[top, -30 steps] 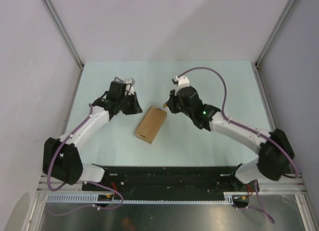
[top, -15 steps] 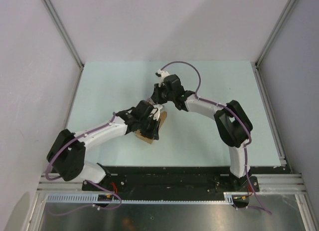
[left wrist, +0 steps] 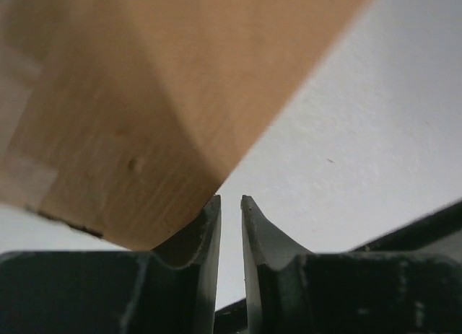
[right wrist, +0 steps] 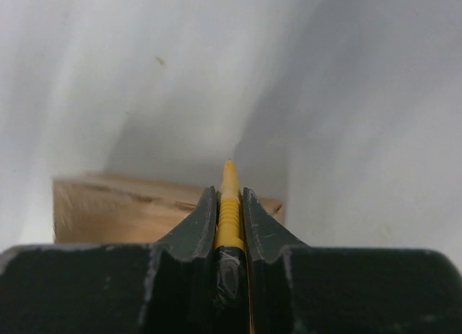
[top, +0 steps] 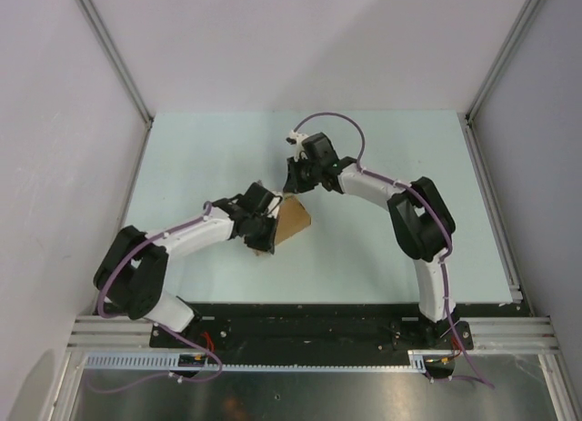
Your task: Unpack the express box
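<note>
The express box (top: 296, 223) is a flat brown carton in the middle of the table, and it lies flat. My left gripper (top: 270, 228) is at its left edge. In the left wrist view the box (left wrist: 144, 96) fills the upper left and rests against my left finger (left wrist: 206, 226). The jaws (left wrist: 229, 201) are almost closed with nothing between them. My right gripper (top: 293, 183) is just beyond the box's far end, shut on the yellow-black utility knife (right wrist: 229, 211). The knife's tip points at the box's far edge (right wrist: 115, 208).
The pale green table (top: 400, 166) is walled by white panels at the back and both sides. A black rail (top: 309, 321) runs along the near edge by the arm bases.
Both arms have swung in to the box from either side. My left gripper now presses against its left edge. The box has turned.
</note>
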You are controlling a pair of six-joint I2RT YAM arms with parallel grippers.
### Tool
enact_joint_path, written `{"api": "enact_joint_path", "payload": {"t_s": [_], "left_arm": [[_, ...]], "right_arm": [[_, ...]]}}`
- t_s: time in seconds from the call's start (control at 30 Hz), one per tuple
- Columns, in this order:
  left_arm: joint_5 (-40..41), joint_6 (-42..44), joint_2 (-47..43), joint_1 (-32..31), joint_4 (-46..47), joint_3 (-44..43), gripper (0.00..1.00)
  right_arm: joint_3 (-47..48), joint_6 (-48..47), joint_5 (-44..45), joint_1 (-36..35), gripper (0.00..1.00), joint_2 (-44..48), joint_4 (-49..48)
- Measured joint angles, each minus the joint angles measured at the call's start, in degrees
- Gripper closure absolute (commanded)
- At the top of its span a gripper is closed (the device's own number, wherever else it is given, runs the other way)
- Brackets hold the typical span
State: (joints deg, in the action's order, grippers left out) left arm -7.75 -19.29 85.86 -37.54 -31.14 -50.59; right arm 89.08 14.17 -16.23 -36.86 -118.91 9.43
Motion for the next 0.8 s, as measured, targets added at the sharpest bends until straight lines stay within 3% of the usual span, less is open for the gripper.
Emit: {"api": "enact_joint_path", "payload": {"t_s": [0.3,0.6,0.8], "left_arm": [[4.33,-3.72,0.72,12.61,-1.16,-1.22,0.76],[6.12,-6.73,9.7,14.36,-1.11,-10.78,0.79],[6.51,-9.31,11.13,16.48,0.2,-12.41,0.76]], "right_arm": [[-3.23,-2.23,1.44,-0.22,1.0,4.37,8.24],[-7.85,-1.88,10.4,-6.75,1.0,12.87,15.67],[-8.76,0.85,13.9,-9.42,1.0,15.02,16.94]]}}
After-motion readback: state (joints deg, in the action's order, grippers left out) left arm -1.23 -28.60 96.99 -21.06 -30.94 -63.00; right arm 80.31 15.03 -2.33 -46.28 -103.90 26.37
